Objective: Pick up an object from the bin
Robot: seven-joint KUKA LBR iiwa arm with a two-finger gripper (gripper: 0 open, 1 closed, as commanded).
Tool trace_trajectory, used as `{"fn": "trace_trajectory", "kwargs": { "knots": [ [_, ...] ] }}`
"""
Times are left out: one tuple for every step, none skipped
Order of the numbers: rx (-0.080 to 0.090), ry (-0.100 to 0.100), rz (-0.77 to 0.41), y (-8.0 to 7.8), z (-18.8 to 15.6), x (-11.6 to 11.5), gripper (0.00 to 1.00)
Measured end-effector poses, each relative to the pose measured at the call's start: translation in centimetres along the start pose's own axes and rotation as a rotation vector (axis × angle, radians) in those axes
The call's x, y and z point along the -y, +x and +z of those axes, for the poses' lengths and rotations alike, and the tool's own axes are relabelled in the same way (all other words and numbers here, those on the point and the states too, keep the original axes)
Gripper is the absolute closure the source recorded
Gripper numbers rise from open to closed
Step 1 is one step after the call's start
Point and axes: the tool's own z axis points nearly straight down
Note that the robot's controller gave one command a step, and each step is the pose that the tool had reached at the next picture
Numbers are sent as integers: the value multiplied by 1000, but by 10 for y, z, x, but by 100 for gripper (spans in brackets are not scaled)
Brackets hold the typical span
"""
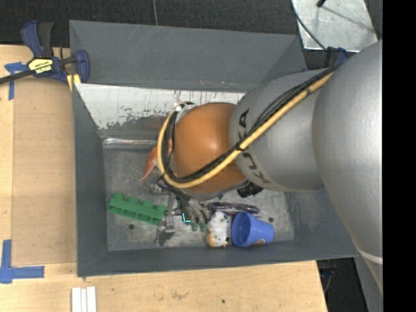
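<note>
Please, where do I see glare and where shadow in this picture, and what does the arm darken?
Camera view: the bin's back wall is brightly lit; a soft sheen lies on the orange cover and on the silver arm; the bin floor beneath the arm is shaded, so the gripper looks dark; the green block and the blue cup are lit evenly.

The arm's gripper (169, 225), under its rounded orange cover (198, 145), hangs low in the grey metal bin (91, 194) just beside a green ridged plastic block (135, 208), with a blue plastic cup (251, 230) tipped on its side near it.
</note>
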Motion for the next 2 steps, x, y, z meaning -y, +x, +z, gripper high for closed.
{"fn": "trace_trajectory", "kwargs": {
  "knots": [
    [8, -2, 3, -2, -4, 1, 0],
    [7, -1, 135, -10, -9, -27, 0]
  ]
}}
